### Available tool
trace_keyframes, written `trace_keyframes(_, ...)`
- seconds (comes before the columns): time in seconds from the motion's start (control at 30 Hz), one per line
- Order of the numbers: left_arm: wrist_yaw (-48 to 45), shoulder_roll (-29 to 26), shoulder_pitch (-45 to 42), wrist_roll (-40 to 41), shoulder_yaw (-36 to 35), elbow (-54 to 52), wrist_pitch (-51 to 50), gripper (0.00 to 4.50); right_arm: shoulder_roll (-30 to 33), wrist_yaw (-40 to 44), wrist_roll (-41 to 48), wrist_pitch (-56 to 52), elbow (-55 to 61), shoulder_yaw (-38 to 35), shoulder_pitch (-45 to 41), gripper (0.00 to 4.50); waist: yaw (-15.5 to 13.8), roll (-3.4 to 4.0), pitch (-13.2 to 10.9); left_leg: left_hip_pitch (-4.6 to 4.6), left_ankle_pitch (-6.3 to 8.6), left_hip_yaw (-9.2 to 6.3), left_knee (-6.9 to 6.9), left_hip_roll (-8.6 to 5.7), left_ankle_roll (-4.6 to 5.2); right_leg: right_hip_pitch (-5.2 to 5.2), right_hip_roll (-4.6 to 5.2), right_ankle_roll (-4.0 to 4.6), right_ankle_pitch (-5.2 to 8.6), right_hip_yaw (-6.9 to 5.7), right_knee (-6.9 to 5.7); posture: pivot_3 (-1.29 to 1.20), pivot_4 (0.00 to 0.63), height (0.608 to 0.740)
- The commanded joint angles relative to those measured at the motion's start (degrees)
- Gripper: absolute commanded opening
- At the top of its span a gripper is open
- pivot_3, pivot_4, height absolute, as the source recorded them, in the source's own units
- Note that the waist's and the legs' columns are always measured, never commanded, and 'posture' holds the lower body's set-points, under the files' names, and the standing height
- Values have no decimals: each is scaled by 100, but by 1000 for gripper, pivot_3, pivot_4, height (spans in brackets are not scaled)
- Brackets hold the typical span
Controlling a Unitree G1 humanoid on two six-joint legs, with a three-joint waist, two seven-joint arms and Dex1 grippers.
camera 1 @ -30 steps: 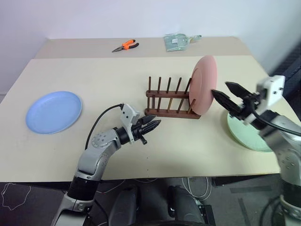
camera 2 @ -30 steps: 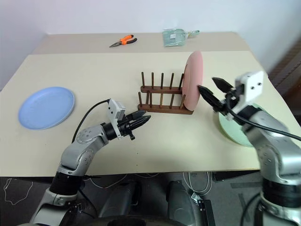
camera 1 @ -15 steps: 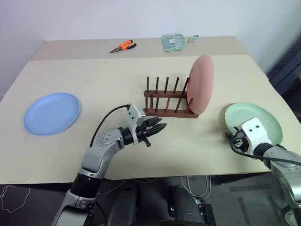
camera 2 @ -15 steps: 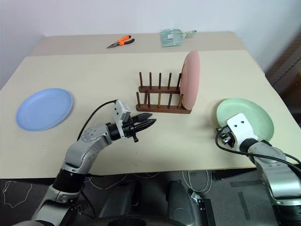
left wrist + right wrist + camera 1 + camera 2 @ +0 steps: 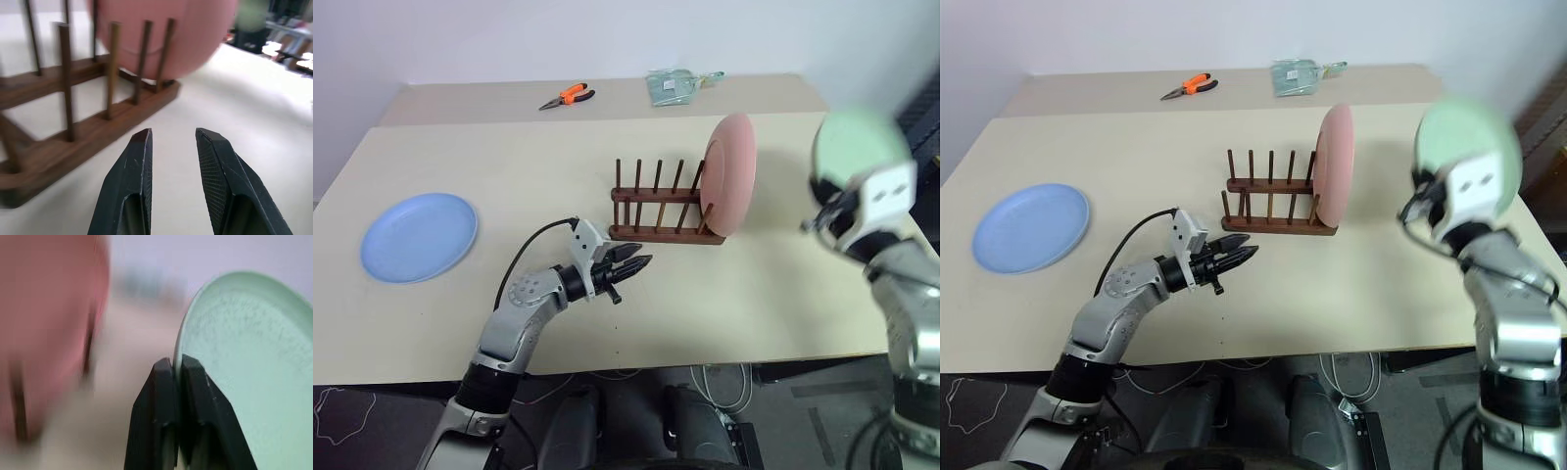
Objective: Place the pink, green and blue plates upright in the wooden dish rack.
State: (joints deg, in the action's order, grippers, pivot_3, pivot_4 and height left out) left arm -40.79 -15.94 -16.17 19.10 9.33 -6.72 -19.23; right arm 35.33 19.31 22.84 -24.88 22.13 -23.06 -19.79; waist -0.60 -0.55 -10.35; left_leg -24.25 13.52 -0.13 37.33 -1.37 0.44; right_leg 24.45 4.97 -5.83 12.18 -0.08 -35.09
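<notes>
Green plate (image 5: 857, 147) now up in the air on the right, lifted off the table (image 5: 548, 176) where it lay flat half a second back; right gripper (image 5: 177, 369) pressed together on its rim, holding it edge-up beside the rack's right end. Otherwise same as before

Going left to right:
- blue plate (image 5: 419, 235) flat near the left edge, round, smooth, glossy
- left gripper (image 5: 636, 264) hovering low, pointing toward the wooden dish rack (image 5: 664, 208), fingers (image 5: 134, 181) slightly parted with nothing between, black with a fine crosshatch grip; near corner of the rack just beyond the tips, not touching
- rack dark brown wood, two rails, rows of thin upright pegs
- pink plate (image 5: 732, 174) standing upright in the rightmost slot, matte-looking
- orange-handled pliers (image 5: 568, 96) and clear bag (image 5: 675, 86) way at the back
</notes>
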Motion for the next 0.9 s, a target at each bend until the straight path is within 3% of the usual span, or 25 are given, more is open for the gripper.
trace_keyframes(0.03, 128, -61, 152, -229, -218, 69, 628, 1409, -223, -86, 1992, -525, 850, -419, -790, 49, -6, 0, 0, 0, 0, -3, -3, 1, 0, 0, 0, -5, -3, -1, 0, 0, 150, 738)
trace_keyframes(0.2, 303, -84, 494, -338, -405, 113, 1001, 1409, -610, -811, 4773, -1007, 1377, -223, -1511, 49, -8, -2, 0, -3, 0, -9, -8, 2, 0, 0, 12, 7, 2, -4, 0, 0, 150, 738)
trace_keyframes(0.3, 319, -94, 648, -302, -481, 15, 1074, 1409, -1298, -1511, 5753, -957, 1396, 386, -1536, 49, 7, -2, 1, -3, 0, -6, -5, 1, 0, 0, 29, 16, 6, -3, 2, 0, 150, 738)
trace_keyframes(0.5, 294, -53, 734, -70, -549, -210, 911, 1409, -2032, -2011, 5317, -990, 1028, 1343, -968, 49, 19, -1, 4, -4, 0, -4, -7, -2, 0, 4, 39, 17, 5, -4, -2, 0, 150, 738)
trace_keyframes(0.9, 230, -110, 777, -99, -435, -347, 768, 1409, -2514, -2245, 4855, -823, 228, 1519, -1019, 49, 43, 1, 3, -4, 0, -1, -6, -5, 1, 7, 19, 16, 4, -4, -4, 0, 150, 738)
